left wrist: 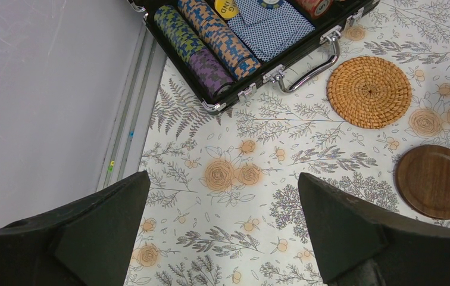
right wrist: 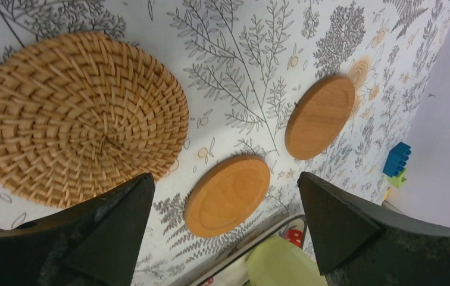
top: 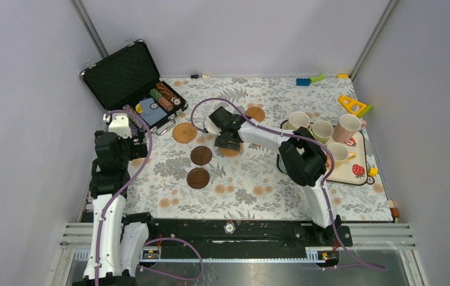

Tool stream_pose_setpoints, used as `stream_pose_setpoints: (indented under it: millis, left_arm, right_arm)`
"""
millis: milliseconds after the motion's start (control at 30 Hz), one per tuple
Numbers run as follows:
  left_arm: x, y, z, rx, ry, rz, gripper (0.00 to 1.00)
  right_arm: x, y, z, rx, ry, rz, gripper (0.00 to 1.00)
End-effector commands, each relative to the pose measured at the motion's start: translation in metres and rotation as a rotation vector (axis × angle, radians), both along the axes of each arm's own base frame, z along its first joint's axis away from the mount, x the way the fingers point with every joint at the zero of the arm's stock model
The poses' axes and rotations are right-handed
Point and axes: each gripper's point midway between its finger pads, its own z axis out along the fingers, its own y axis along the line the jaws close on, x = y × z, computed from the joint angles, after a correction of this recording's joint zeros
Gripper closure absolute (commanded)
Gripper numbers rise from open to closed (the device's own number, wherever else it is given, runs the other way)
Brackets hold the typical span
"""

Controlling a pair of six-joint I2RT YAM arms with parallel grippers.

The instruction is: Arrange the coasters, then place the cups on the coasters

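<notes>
Two dark brown wooden coasters (top: 200, 155) (top: 197, 177) lie mid-table, and a woven one (top: 184, 132) lies near the case. My right gripper (right wrist: 225, 232) hangs open just above the cloth, holding nothing. Around it lie another woven coaster (right wrist: 80, 116) and two tan wooden coasters (right wrist: 227, 195) (right wrist: 320, 116). Several cups stand on the strawberry tray (top: 359, 173), among them a cream one (top: 299, 120), a pale green one (top: 322, 131) and a pink one (top: 347, 127). My left gripper (left wrist: 222, 232) is open over bare cloth, short of the woven coaster (left wrist: 369, 92) and a dark one (left wrist: 437, 182).
An open black poker-chip case (top: 133, 83) stands at the back left, its handle (left wrist: 306, 65) facing the coasters. Toy bricks (top: 309, 79) and a yellow triangle toy (top: 353, 106) lie by the back wall. Grey walls enclose the table on three sides.
</notes>
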Motion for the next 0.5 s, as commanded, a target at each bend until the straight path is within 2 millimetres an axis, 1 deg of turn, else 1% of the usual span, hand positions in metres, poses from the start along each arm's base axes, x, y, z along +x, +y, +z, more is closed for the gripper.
stream_pose_setpoints:
  millis: [0, 100, 200, 333, 467]
  left_arm:
    - [0.005, 0.001, 0.016, -0.003, -0.057, 0.002, 0.01]
    - [0.004, 0.000, 0.018, -0.002, -0.069, -0.001, 0.01]
    - [0.004, 0.001, 0.017, 0.001, -0.064, 0.006, 0.01]
    - [0.004, 0.003, 0.018, 0.002, -0.066, 0.013, 0.01]
    - [0.004, 0.004, 0.017, 0.003, -0.062, 0.017, 0.01]
  right_arm:
    - [0.004, 0.006, -0.015, 0.014, -0.028, -0.018, 0.00]
    - [0.007, 0.010, -0.012, 0.029, -0.065, -0.018, 0.00]
    - [0.000, 0.017, -0.017, 0.036, -0.045, 0.003, 0.00]
    - [-0.023, 0.022, -0.035, -0.033, 0.004, 0.103, 0.00]
    - [-0.055, 0.022, -0.049, -0.085, 0.092, 0.183, 0.00]
